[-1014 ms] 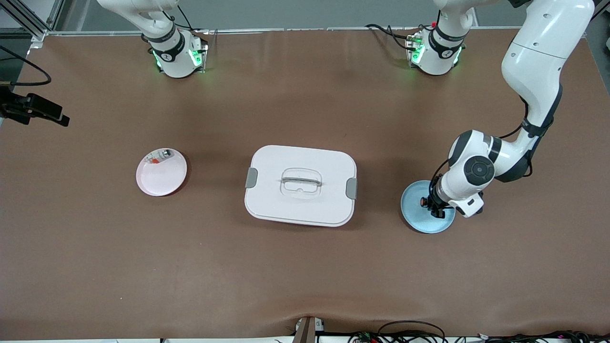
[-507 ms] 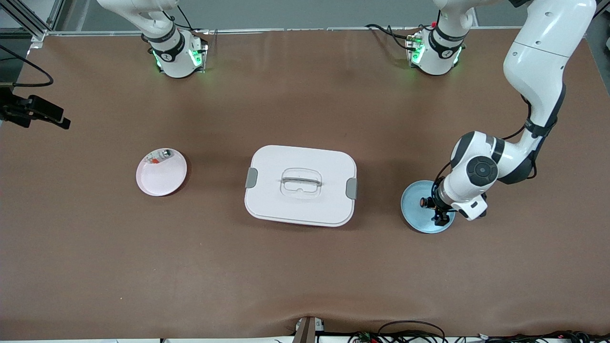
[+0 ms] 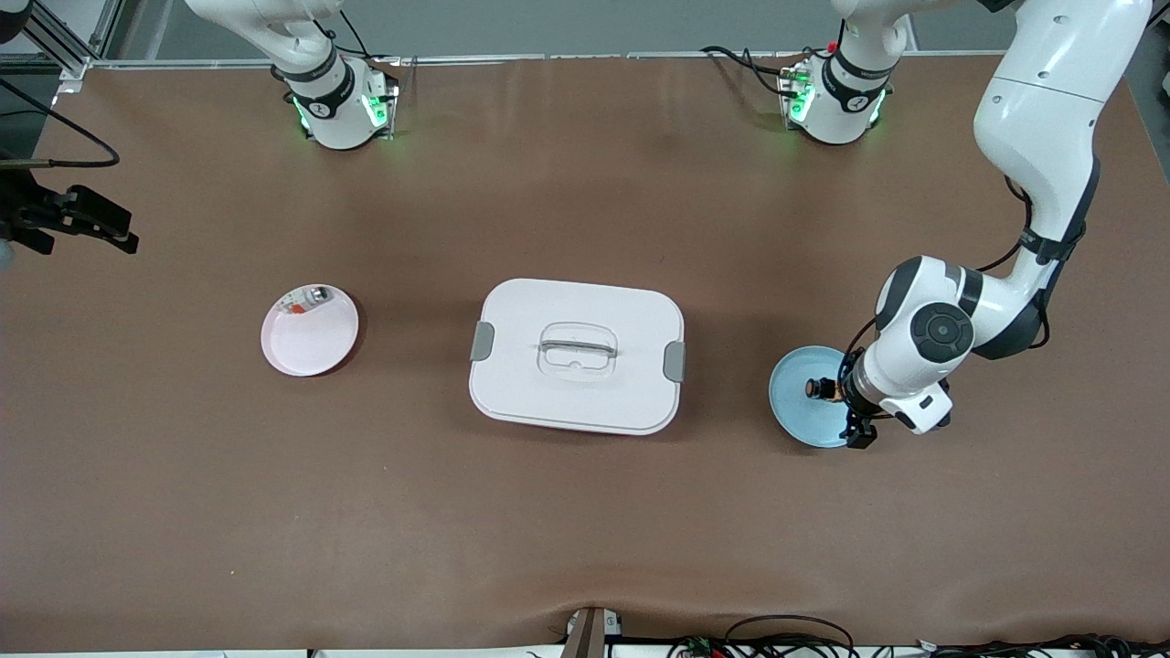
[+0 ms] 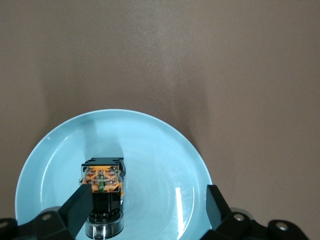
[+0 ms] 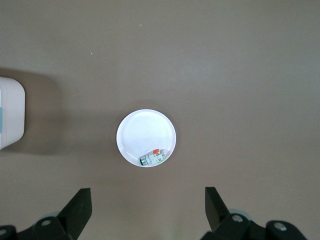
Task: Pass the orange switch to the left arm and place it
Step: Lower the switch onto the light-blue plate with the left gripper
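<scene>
The orange switch (image 3: 816, 388) lies on its side on the blue plate (image 3: 793, 407) at the left arm's end of the table. In the left wrist view the switch (image 4: 102, 192) shows its orange end and metal ring. My left gripper (image 3: 848, 413) hangs low over the plate, open (image 4: 148, 207). One finger (image 4: 77, 205) is right beside the switch. The white box (image 3: 577, 355) stands mid-table. My right gripper (image 5: 147, 210) is open and empty, high above the table near the pink plate (image 5: 146, 138). It shows at the edge of the front view.
The pink plate (image 3: 310, 331) toward the right arm's end holds a small white-grey part with a red mark (image 3: 306, 300). My black right gripper with a cable (image 3: 73, 219) shows at that end's edge. Bare brown table lies around the box.
My left gripper has slid a little across the blue plate toward the front camera, and its arm has shifted with it. The switch has stayed in place.
</scene>
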Motion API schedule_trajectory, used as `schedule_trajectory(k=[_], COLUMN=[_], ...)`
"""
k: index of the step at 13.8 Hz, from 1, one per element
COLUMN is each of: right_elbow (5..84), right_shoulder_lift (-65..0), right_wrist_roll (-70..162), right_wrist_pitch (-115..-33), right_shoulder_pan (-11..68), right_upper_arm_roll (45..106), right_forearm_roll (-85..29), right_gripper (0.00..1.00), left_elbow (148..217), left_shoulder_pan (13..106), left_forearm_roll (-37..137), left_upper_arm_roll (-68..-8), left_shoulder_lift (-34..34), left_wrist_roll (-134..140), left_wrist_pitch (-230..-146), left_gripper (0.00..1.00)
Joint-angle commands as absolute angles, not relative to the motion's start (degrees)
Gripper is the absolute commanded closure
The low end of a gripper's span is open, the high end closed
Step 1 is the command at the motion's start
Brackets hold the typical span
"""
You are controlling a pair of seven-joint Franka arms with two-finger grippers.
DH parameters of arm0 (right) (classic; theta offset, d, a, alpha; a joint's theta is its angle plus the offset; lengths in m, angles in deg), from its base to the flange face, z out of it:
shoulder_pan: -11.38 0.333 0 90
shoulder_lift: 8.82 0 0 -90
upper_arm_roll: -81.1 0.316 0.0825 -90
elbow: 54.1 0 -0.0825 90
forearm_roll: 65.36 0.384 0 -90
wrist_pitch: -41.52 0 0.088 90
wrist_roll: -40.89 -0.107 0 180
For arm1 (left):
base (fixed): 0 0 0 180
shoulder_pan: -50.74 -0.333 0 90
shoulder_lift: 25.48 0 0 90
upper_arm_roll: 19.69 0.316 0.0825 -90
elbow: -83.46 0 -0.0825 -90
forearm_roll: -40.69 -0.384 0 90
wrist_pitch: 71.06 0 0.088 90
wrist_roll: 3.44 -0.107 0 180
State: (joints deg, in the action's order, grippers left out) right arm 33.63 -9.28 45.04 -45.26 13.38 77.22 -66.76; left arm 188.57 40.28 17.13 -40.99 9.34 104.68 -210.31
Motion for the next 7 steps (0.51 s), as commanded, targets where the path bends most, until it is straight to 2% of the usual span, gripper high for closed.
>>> schedule_trajectory(k=[1, 4, 7], right_elbow=[34.85, 34.85, 34.85], right_shoulder_lift=[-7.86, -7.42, -7.33], right_wrist_roll=[46.95, 47.04, 46.87], right_wrist_pitch=[-45.23, -45.05, -45.14], right_shoulder_pan=[12.44, 11.03, 11.03], right_upper_arm_roll=[76.62, 76.35, 76.35], right_forearm_roll=[-65.02, -62.10, -62.10], right_gripper=[0.00, 0.00, 0.00], left_elbow=[187.87, 189.88, 192.26], left_shoulder_pan=[40.54, 41.33, 44.40], left_forearm_roll=[16.60, 24.66, 31.09], left_upper_arm_roll=[-41.05, -38.95, -34.21], left_shoulder_lift=[9.67, 7.57, 4.76], left_wrist_roll=[104.50, 88.92, 68.26], left_wrist_pitch=[-208.96, -209.23, -209.58], left_gripper=[0.00, 0.00, 0.00])
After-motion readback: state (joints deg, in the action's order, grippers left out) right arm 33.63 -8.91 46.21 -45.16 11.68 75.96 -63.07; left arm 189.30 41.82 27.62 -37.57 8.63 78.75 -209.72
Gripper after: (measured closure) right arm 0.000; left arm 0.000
